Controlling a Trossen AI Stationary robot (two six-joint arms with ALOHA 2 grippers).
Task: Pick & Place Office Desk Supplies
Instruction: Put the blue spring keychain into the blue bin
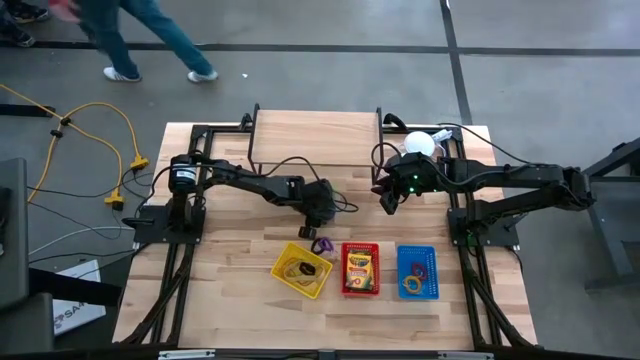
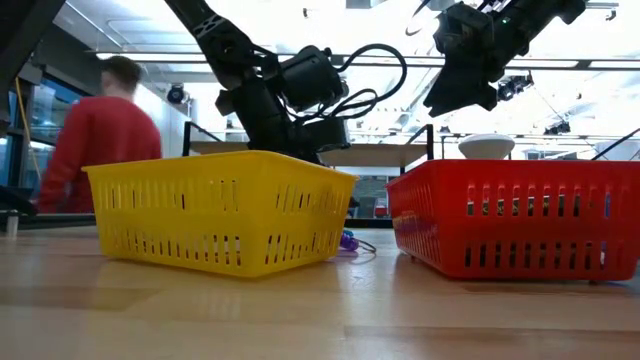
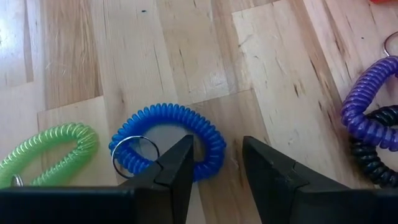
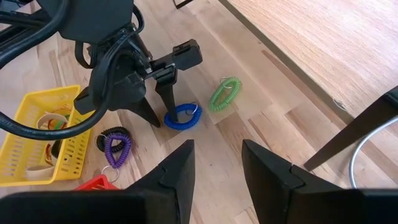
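A blue coiled key ring (image 3: 168, 140) lies flat on the table, with a green coil (image 3: 50, 155) beside it and a purple coil (image 3: 370, 109) and a black coil (image 3: 373, 155) on its other side. My left gripper (image 3: 214, 162) is open and points down at the blue coil (image 4: 181, 117); one finger stands over the loop's inside and the other outside it. My right gripper (image 4: 217, 162) is open and raised above the table (image 1: 388, 200), touching nothing. A crayon box (image 1: 359, 268) lies in the red basket, and rolls of tape lie in the yellow basket. My left gripper comes from above, pointing down, and straddles one side of the blue coil's loop (image 3: 214, 149), which lies flat on the table. Whether either finger (image 3: 177, 168) touches the coil, I cannot tell.
Three baskets stand in a row near the table's near edge: yellow (image 1: 302, 268), red (image 1: 345, 285) and blue (image 1: 417, 272). A white dome (image 1: 420, 143) sits at the far right. A wooden shelf (image 1: 315, 130) lies at the far edge. A person (image 2: 95, 130) walks beyond the table.
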